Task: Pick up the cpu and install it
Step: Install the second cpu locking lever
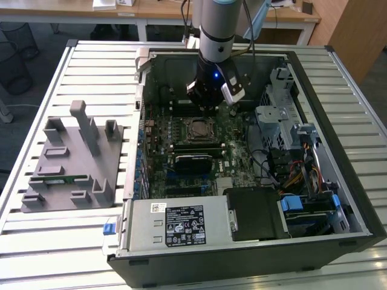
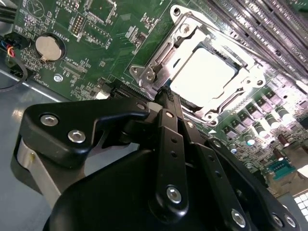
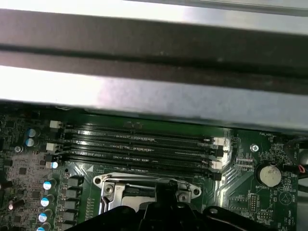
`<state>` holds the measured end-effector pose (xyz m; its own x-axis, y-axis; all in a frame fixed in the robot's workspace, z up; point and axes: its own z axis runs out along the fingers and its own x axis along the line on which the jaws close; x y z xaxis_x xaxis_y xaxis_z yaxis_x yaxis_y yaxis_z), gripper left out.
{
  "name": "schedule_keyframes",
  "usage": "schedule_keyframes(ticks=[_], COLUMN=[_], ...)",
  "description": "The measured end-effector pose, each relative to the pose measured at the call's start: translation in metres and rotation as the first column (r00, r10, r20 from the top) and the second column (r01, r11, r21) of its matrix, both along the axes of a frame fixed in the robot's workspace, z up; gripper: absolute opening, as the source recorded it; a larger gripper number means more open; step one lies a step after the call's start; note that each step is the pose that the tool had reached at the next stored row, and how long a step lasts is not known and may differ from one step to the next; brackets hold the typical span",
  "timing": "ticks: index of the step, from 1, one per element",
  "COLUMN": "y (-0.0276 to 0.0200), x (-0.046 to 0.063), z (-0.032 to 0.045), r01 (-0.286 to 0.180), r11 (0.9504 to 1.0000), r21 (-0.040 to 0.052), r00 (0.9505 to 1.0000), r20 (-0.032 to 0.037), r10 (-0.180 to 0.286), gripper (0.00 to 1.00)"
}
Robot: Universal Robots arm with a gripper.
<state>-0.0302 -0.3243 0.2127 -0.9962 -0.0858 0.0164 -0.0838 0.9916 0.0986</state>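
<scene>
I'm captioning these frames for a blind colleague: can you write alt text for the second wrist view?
A pale silvery cpu sits in its metal socket frame on a green motherboard, just past the tip of the black gripper in the foreground. A round coin battery lies off to one side.

Arm vertical, gripper [image 2: 166, 91] fingers shut, empty.

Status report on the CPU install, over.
Black claw above the motherboard socket, holding nothing visible. Pale silvery square cpu seated in its metal socket frame. No obstruction seen.
</scene>
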Motion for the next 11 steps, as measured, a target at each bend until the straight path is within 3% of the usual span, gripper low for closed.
schedule_keyframes(ticks=[4,11], y=[-0.0046,-0.0169], x=[0.000,0.000], z=[0.0000,-0.0001], r01=[0.000,0.000], r11=[1.0000,1.0000], r21=[0.0001,0.0003], r00=[1.0000,1.0000], r20=[0.0001,0.0001], r10=[0.000,0.000], gripper=[0.11,0.11])
